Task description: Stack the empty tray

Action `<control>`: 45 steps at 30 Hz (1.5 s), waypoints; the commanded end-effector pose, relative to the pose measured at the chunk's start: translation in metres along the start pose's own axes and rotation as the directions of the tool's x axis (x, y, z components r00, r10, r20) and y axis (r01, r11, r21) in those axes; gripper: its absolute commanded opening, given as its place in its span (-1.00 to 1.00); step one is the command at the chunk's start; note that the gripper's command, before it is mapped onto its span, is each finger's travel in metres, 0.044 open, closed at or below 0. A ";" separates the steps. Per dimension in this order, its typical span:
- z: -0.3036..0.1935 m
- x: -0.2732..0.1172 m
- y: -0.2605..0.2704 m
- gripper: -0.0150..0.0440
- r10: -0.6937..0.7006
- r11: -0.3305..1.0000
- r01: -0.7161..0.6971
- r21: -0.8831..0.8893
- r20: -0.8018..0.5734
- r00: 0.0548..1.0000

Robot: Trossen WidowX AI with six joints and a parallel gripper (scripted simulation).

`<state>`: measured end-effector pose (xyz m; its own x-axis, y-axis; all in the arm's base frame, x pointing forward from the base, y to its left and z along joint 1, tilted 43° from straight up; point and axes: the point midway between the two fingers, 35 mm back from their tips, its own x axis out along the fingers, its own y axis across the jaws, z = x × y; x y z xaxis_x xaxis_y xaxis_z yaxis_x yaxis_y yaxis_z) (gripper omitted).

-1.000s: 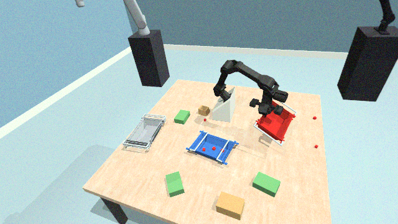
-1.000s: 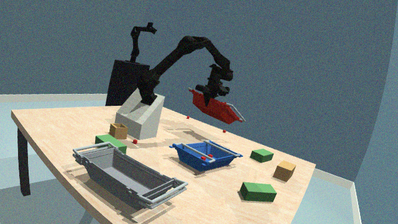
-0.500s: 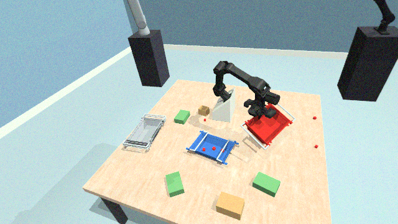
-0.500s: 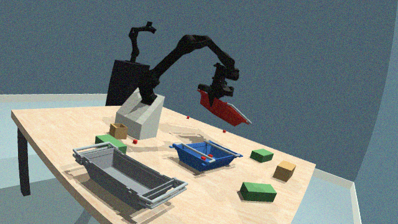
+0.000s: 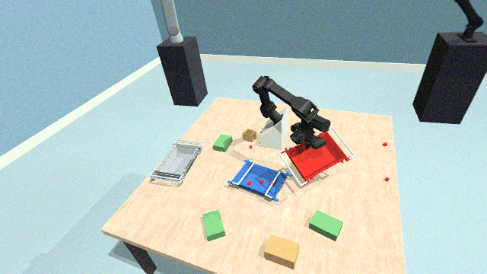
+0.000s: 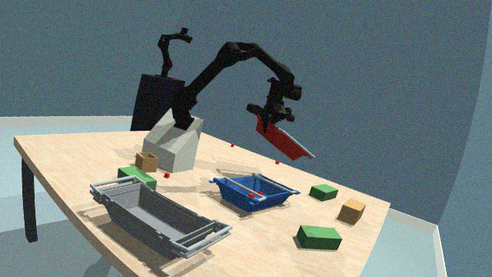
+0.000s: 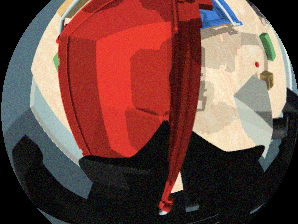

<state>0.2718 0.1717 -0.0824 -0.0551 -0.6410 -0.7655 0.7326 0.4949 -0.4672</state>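
Observation:
The loaded blue tray stands on the table with a few small red blocks inside. Both its white bars, one nearer the left and one nearer the right, lie across its top. My gripper is shut on a long side wall of the empty red tray. The red tray hangs in the air behind and right of the blue one in the top view, clearly tilted. Its white bars are swung out past its ends.
A grey tray stands at the table's left edge in the top view. Green blocks, a tan block and a small brown box stand about. Loose red blocks lie at the right.

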 end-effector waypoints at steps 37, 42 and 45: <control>0.141 -0.006 -0.052 -0.49 0.017 0.776 -0.033 0.630 0.031 0.999; 0.157 -0.004 -0.063 -0.49 0.010 0.719 -0.032 0.694 0.036 0.999; 0.166 -0.003 -0.070 -0.49 0.005 0.682 -0.032 0.730 0.039 0.999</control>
<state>0.3303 0.0442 0.0138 -0.0539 -0.6582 -0.7509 0.9983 -0.0518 -0.0263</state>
